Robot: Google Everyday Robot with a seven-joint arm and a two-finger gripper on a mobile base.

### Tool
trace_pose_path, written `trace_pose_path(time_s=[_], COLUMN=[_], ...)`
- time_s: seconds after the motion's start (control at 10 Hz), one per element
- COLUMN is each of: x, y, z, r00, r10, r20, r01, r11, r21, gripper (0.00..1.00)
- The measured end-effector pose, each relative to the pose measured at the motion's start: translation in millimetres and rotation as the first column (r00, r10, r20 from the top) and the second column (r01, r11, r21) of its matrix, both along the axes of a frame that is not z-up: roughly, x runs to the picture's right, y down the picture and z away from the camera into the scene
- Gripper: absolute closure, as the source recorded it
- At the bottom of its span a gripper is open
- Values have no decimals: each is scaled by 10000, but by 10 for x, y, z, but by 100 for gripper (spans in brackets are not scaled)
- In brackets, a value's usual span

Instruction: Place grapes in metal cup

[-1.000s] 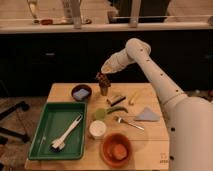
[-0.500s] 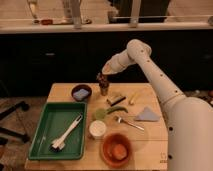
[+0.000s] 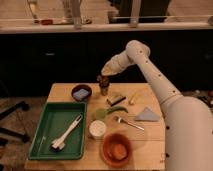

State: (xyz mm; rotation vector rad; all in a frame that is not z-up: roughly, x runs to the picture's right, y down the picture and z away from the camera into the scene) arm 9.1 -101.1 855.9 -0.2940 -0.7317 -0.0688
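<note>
From where I sit, the grapes (image 3: 103, 79) are a dark reddish lump held directly above the metal cup (image 3: 104, 90), so close that I cannot tell whether their lower end has already crossed the rim. The cup stands upright toward the twelve o'clock edge of the wooden table (image 3: 150, 131). The gripper (image 3: 103, 76) sits right over the cup, reaching in from about two o'clock. I judge it to be closed around the top of the bunch, though the fingers themselves blur into the fruit.

I read this as the placing step: the carry looks done, and the lowering and release are not yet finished. The next move calls for a short straight descent so the bunch clears the narrow rim, then a clean opening of the jaws and a vertical lift so nothing drags the cup over.

At nine o'clock from the cup, just beside it, is a dark bowl (image 3: 81, 93) with something pale blue inside. At four o'clock lies a small dark block (image 3: 116, 99), and further out a yellowish stick-shaped item (image 3: 134, 96). Toward six o'clock are a green pea pod (image 3: 114, 110), a white cup (image 3: 97, 129) and an orange bowl (image 3: 116, 149). A green tray (image 3: 42, 135) holding a white utensil (image 3: 66, 134) fills the seven o'clock side.
</note>
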Motion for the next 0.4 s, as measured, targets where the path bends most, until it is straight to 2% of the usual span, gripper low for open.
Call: trace_pose_path(time_s=[0.4], x=[-1], y=[26], z=[37], r00=[10000], r10=[-12], r20=[2], r01=[12], r11=[9999], r21=[-119], gripper=[98])
